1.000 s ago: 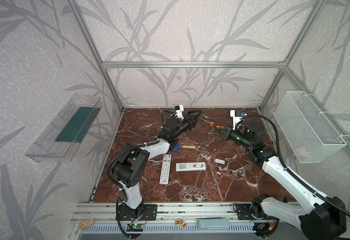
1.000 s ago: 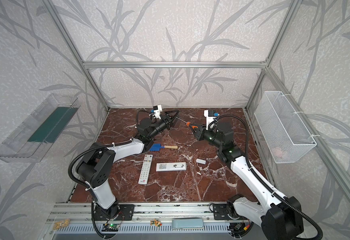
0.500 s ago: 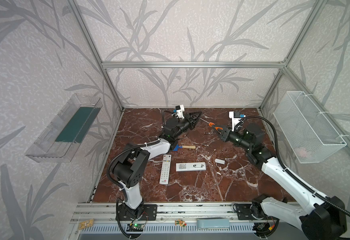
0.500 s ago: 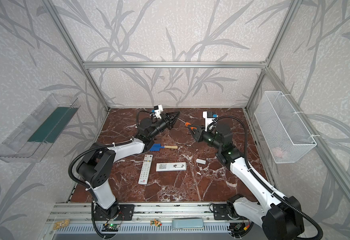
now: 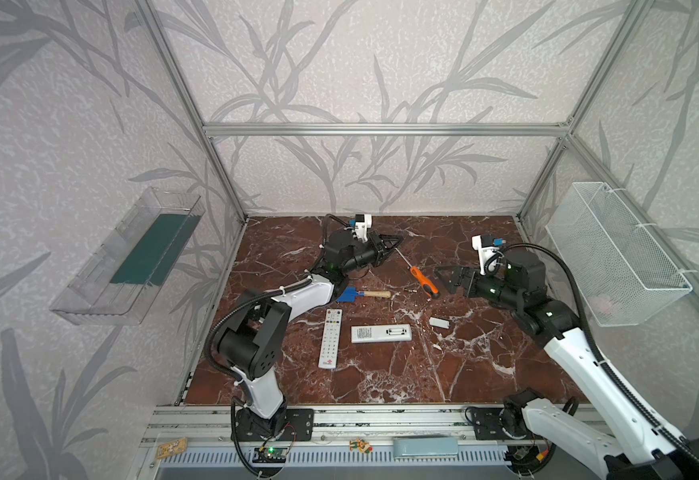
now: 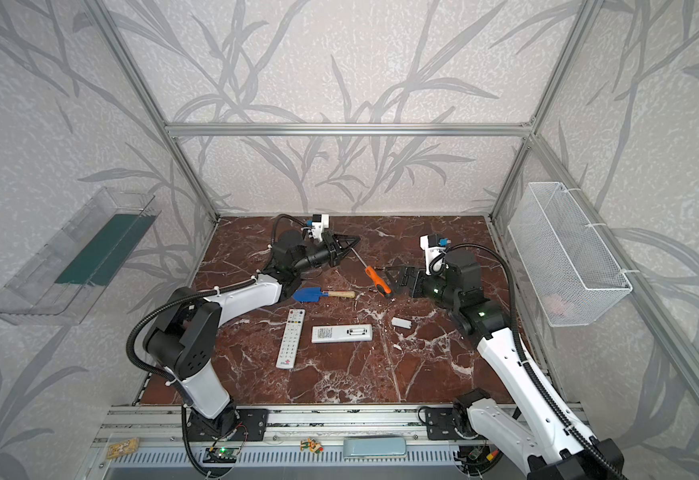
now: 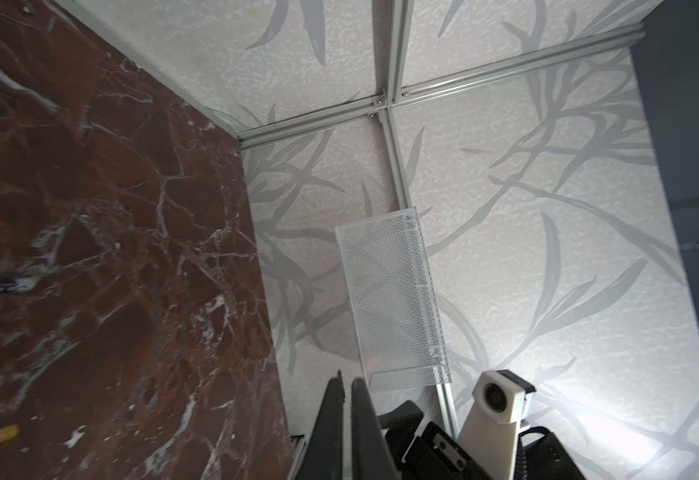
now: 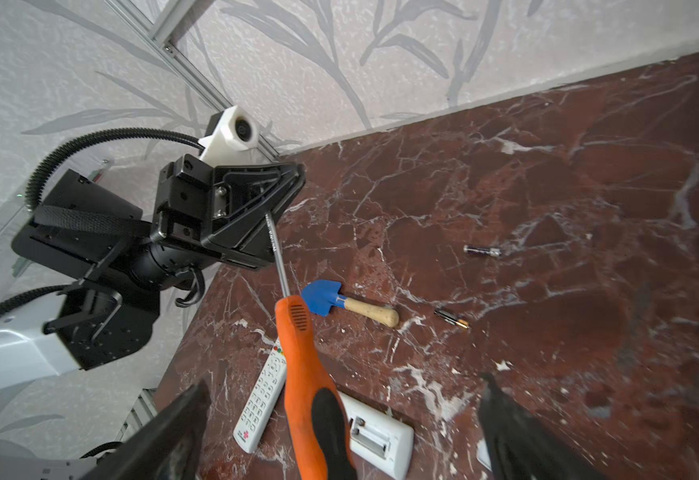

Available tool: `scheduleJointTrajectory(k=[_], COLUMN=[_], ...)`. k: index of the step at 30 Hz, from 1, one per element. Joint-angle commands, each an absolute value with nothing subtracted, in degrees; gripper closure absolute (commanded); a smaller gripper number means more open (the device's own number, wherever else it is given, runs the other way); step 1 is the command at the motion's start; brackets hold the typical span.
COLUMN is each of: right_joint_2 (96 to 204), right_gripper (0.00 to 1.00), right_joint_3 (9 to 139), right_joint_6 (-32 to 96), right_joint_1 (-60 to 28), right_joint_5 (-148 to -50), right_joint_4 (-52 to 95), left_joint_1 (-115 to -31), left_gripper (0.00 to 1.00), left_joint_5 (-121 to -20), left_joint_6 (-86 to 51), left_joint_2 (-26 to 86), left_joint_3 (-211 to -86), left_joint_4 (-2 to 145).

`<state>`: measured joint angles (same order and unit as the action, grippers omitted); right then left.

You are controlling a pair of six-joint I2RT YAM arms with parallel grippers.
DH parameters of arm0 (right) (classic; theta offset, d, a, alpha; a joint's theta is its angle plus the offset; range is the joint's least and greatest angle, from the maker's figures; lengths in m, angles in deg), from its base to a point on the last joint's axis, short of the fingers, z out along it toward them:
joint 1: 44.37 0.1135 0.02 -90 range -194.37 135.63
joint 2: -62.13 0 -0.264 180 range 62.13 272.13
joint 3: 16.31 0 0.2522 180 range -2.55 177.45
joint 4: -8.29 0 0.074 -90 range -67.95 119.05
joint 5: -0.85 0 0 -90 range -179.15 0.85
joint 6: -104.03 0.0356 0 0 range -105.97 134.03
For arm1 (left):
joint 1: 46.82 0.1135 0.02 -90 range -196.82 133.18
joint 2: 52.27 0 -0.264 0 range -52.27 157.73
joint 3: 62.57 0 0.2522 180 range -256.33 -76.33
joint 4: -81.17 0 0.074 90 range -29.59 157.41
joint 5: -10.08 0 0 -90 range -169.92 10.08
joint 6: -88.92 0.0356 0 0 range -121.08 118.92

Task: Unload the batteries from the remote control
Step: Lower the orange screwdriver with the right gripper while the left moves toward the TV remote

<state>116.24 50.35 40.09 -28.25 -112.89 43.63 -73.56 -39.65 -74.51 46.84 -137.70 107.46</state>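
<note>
Two batteries (image 8: 483,250) were seen loose on the marble floor (image 5: 464,374), outside the remote control (image 5: 381,333). In a top view one battery (image 5: 411,291) lay slightly right of frame centre, just past the shovel (image 5: 352,295) handle. Bodies were dark, one w/ a silvery end, the other w/ a golden one. They are probably light, stiff, smooth and easily rolled, so best pinched across mid-body. The left gripper (image 5: 397,241) was clenched on the screwdriver (image 8: 294,332) shaft. The right gripper (image 8: 341,386) was released, jaws spread wide beside the handle.

even soft daylight, sharp top views, wrist views blurred at edges
</note>
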Motion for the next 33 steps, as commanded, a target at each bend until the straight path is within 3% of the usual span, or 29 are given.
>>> scheduleJointTrajectory(k=[1,6,9,22,33], right_joint_2=[115.0,116.9,119.4,128.2,136.2], right_gripper=[0.01,0.01,0.01,0.0,0.12], right_joint_3=[53.1,56.2,56.6,53.8,54.7], right_joint_6=[34.0,29.6,27.8,29.5,30.2], right_joint_1=[-29.8,-29.6,-28.0,-13.8,-7.9], right_joint_5=[-117.3,-124.5,-127.3,-128.9,-125.3], right_joint_4=[61.4,66.8,66.5,54.3,50.2], left_joint_1=[-71.8,-71.4,-71.3,-71.3,-71.4], left_gripper=[1.0,1.0,1.0,1.0,1.0], left_joint_5=[-30.3,-27.6,-25.3,-21.3,-19.8], left_joint_6=[-59.6,-37.4,-32.5,-35.6,-39.5], left_joint_2=[43.1,45.4,47.3,47.1,46.5], left_joint_3=[-141.0,-151.9,-155.7,-154.4,-152.7], left_joint_4=[87.7,56.6,49.4,52.7,57.3])
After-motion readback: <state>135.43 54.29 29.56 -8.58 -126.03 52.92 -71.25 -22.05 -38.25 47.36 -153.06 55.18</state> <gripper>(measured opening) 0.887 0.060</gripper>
